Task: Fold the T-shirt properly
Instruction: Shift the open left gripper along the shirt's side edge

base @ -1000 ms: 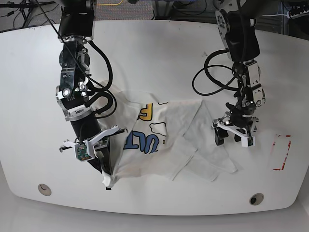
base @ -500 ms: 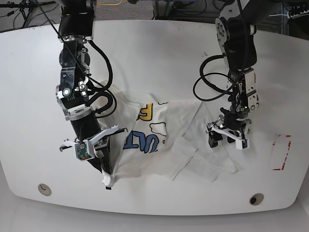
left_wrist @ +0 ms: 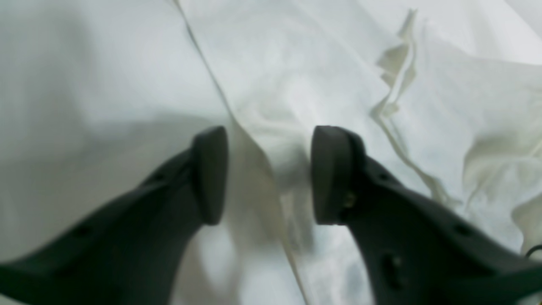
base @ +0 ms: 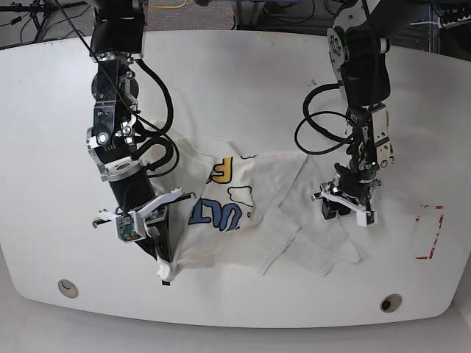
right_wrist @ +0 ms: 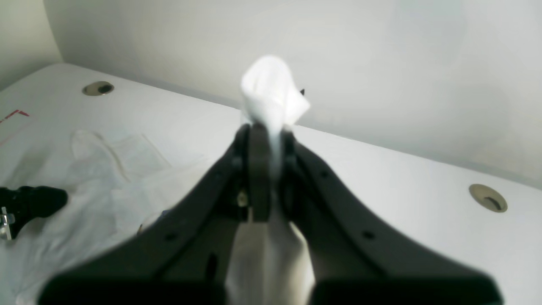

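Observation:
The white T-shirt (base: 243,213) lies crumpled mid-table, with blue and yellow letters showing and its right part folded over plain side up. My left gripper (base: 344,212) is down on that right part. In the left wrist view its fingers (left_wrist: 209,173) stand apart astride a raised hem of the T-shirt (left_wrist: 296,84), and the left gripper (left_wrist: 269,173) is open around it. My right gripper (base: 163,272) is shut on the shirt's lower left corner. A tuft of the T-shirt (right_wrist: 273,91) pokes out beyond the pinched right gripper (right_wrist: 266,131).
The white table (base: 243,88) has a round hole at the front left (base: 68,287) and another at the front right (base: 391,302). A red tape mark (base: 429,232) sits near the right edge. Black cables (base: 324,125) loop beside the left arm.
My left gripper has come down and leftward onto the shirt's right part, and its jaws have narrowed around the hem. The right arm holds still with the corner pinched.

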{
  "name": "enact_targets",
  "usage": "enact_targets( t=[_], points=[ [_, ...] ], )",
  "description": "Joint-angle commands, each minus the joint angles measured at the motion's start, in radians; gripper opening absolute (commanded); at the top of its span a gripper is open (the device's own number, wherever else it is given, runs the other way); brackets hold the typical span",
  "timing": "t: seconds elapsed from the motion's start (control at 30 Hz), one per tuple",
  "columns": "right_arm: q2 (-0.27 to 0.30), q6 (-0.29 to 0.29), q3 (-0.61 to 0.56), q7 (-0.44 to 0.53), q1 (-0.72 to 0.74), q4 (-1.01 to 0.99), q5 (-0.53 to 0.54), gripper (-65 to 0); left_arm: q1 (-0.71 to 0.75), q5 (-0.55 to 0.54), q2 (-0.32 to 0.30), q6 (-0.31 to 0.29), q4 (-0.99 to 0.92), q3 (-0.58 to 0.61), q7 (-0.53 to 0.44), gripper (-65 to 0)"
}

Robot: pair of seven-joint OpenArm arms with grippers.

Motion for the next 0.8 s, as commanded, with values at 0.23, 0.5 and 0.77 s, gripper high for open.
enact_targets(
  t=[0.23, 0.5, 0.77],
  points=[
    [0.005, 0.0, 0.003, 0.029, 0.013, 0.022, 0.008, -64.2, -0.062, -0.008, -0.008, 0.0, 0.017, 0.003, 0.02, -56.9],
    [0.006, 0.0, 0.005, 0.028, 0.019, 0.015, 0.009, -64.3, -0.075, -0.001, -0.007, 0.0, 0.081, 0.001, 0.072, -60.1],
    [0.008, 0.001, 0.007, 0.029, 0.023, 0.011, 0.009, -65.0, -0.033, 0.008, -0.006, 0.003, 0.223, 0.047, 0.133, -63.5]
  ],
)
